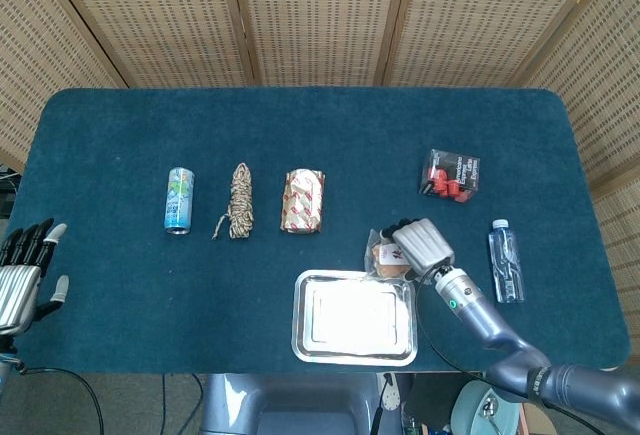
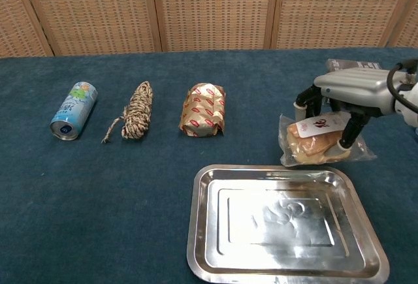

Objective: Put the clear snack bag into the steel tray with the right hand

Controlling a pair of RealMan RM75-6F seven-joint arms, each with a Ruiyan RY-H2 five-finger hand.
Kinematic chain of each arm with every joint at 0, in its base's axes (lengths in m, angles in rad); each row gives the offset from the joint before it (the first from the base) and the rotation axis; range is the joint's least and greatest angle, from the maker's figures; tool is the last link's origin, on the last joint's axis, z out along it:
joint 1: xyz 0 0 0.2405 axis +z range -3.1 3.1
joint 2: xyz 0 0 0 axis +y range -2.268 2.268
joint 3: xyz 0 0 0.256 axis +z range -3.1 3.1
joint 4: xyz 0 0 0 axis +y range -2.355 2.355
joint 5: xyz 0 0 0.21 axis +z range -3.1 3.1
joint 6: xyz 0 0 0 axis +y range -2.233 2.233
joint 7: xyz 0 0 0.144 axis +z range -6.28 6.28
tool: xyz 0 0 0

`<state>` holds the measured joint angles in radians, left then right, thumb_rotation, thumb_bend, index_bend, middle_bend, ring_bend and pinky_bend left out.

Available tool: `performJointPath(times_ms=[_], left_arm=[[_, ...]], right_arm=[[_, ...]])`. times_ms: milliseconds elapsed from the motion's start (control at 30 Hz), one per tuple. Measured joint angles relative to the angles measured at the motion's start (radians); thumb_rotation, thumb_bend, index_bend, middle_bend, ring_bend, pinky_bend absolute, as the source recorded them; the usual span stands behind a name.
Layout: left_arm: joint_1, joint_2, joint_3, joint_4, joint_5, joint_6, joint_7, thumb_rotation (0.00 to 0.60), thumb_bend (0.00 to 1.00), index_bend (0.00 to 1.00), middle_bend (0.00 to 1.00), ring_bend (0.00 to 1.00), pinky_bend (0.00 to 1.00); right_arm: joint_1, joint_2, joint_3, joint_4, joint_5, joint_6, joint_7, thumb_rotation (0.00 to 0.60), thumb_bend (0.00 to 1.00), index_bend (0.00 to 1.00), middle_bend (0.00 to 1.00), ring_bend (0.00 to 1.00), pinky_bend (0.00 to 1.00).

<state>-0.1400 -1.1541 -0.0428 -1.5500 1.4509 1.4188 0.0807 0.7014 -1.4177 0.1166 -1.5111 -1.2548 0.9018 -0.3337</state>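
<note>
My right hand (image 2: 345, 91) (image 1: 420, 243) grips the clear snack bag (image 2: 313, 142) (image 1: 386, 258) from above, fingers down both sides of it. The bag holds a brown bun and a white label. It hangs just past the far right edge of the steel tray (image 2: 282, 222) (image 1: 355, 316), lifted off the cloth. The tray lies empty at the front middle of the table. My left hand (image 1: 22, 273) hovers at the table's left front edge, fingers apart and holding nothing.
A blue can (image 2: 73, 110), a coil of rope (image 2: 134, 109) and a gold-wrapped pack (image 2: 204, 110) lie in a row at the left and middle. A black box with red items (image 1: 449, 174) and a water bottle (image 1: 504, 260) lie at the right.
</note>
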Motion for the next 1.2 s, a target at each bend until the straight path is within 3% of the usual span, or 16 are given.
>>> performJointPath(times_ms=[567,800,967,1200], left_arm=[[0.0,0.001,-0.005,0.008,0.003,0.004,-0.019,0.6,0.5,0.03,0.0,0.0,0.0],[0.004,-0.006,0.003,0.032,0.02,0.011,-0.049,0.6,0.5,0.03,0.0,0.0,0.0],[0.014,-0.009,0.01,0.041,0.034,0.029,-0.059,0.6,0.5,0.03,0.0,0.0,0.0],[0.023,-0.009,0.013,0.046,0.036,0.038,-0.063,0.6,0.5,0.03,0.0,0.0,0.0]], right_arm=[[0.038,-0.012,-0.004,-0.204,0.039,0.047,-0.267,0.6,0.16,0.46,0.45,0.35,0.48],[0.038,-0.062,-0.041,-0.283,0.065,0.103,-0.413,0.6,0.16,0.46,0.44,0.35,0.48],[0.018,-0.105,-0.083,-0.301,0.054,0.147,-0.449,0.6,0.16,0.46,0.44,0.35,0.48],[0.012,-0.128,-0.091,-0.284,0.036,0.155,-0.448,0.6,0.16,0.46,0.44,0.35,0.48]])
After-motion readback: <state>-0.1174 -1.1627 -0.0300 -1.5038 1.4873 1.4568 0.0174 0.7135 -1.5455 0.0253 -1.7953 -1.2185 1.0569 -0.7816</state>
